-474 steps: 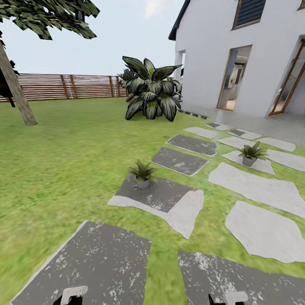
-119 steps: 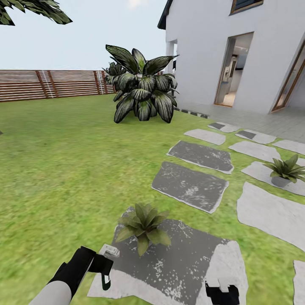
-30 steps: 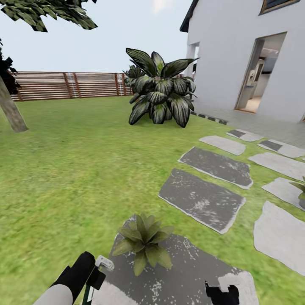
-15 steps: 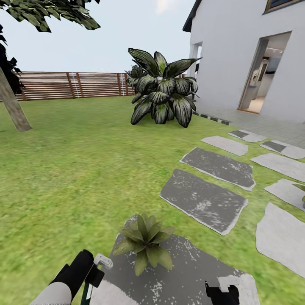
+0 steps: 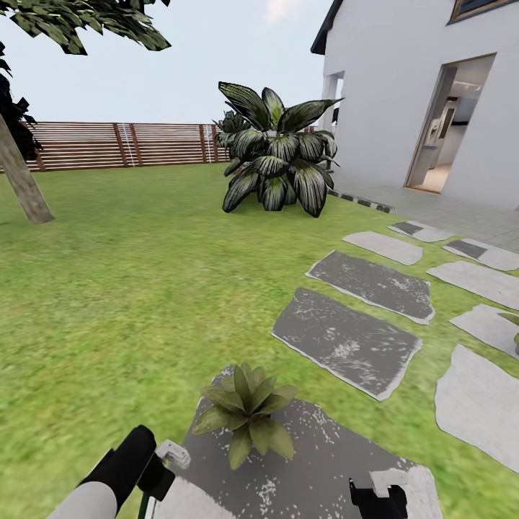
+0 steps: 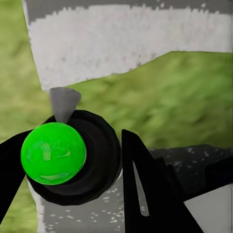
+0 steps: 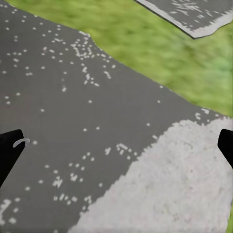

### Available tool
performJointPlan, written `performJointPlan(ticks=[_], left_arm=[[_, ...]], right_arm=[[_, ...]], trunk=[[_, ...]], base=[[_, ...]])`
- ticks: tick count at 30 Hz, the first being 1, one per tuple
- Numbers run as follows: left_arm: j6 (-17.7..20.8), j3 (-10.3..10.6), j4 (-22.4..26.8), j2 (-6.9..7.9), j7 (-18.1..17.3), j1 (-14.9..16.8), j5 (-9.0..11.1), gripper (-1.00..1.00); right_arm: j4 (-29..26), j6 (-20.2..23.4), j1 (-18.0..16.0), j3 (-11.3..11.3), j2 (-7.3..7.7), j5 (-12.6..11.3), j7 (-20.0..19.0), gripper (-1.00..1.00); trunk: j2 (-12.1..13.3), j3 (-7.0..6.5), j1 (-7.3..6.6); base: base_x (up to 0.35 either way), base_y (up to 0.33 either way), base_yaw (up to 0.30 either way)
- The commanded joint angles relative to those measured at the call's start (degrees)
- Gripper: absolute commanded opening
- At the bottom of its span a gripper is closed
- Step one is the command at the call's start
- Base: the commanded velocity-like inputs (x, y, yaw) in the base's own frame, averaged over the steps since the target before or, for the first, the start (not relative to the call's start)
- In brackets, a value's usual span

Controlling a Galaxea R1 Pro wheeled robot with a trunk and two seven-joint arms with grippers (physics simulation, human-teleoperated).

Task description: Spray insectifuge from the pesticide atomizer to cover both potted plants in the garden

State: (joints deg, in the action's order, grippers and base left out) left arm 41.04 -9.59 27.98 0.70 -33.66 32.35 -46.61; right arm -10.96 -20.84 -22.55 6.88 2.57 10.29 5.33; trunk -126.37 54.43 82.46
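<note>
Your left gripper [image 6: 73, 167] is closed around the atomizer [image 6: 63, 155], its black fingers [image 6: 145, 189] pressed to either side of the black body with the green cap; the left arm hangs by the near left corner of the dark stepping stone [image 5: 317, 461]. Your right gripper [image 7: 116, 145] is wide open and holds nothing, over that stone's pale near corner. One potted plant [image 5: 245, 411] stands at the stone's far left edge; the second pot [image 5: 515, 328] just peeps in on a paler stone well to the right.

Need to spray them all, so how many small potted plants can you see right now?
2. One potted plant sits on the dark stone ahead; a second potted plant barely shows at the right edge, mostly cut off.
</note>
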Motion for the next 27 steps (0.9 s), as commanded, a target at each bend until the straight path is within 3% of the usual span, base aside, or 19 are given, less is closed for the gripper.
performJointPlan(ticks=[1,4,10,14,22,27], left_arm=[[0.1,-0.7,0.1,-0.15,-0.5,0.0,-0.6,-1.0],[0.2,-1.1,0.2,-0.34,-0.3,0.0,-0.4,-1.0],[0.2,-1.2,0.0,-0.74,6.6,0.0,0.0,-1.0],[0.2,-1.2,0.0,-0.92,7.2,0.0,0.3,-1.0],[0.1,-1.4,0.2,-0.98,7.3,0.1,0.3,-1.0],[0.0,-1.5,0.2,-0.96,7.4,0.1,2.9,-1.0]], right_arm=[[0.1,-0.2,0.0,0.4,-0.02,0.6,0.1,1.0],[0.1,-0.2,0.0,0.4,-0.02,0.6,0.1,1.0],[0.1,-0.2,0.0,0.4,-0.07,0.6,0.1,1.0],[0.1,-0.2,0.0,0.4,-0.04,0.6,0.1,1.0],[0.1,-0.2,0.0,0.4,-0.05,0.6,0.1,1.0],[0.1,-0.2,0.0,0.4,-0.07,0.6,0.1,1.0]], trunk=[[0.0,0.05,-0.01],[0.0,0.05,-0.01],[0.0,0.24,-0.01],[0.0,0.41,-0.01],[0.0,0.43,-0.01],[0.0,0.43,-0.01]], base=[[0.0,0.0,0.0],[0.0,0.0,0.0],[0.0,0.0,0.093],[0.0,-0.004,0.123],[0.0,-0.243,0.007],[-0.133,-0.186,0.0]])
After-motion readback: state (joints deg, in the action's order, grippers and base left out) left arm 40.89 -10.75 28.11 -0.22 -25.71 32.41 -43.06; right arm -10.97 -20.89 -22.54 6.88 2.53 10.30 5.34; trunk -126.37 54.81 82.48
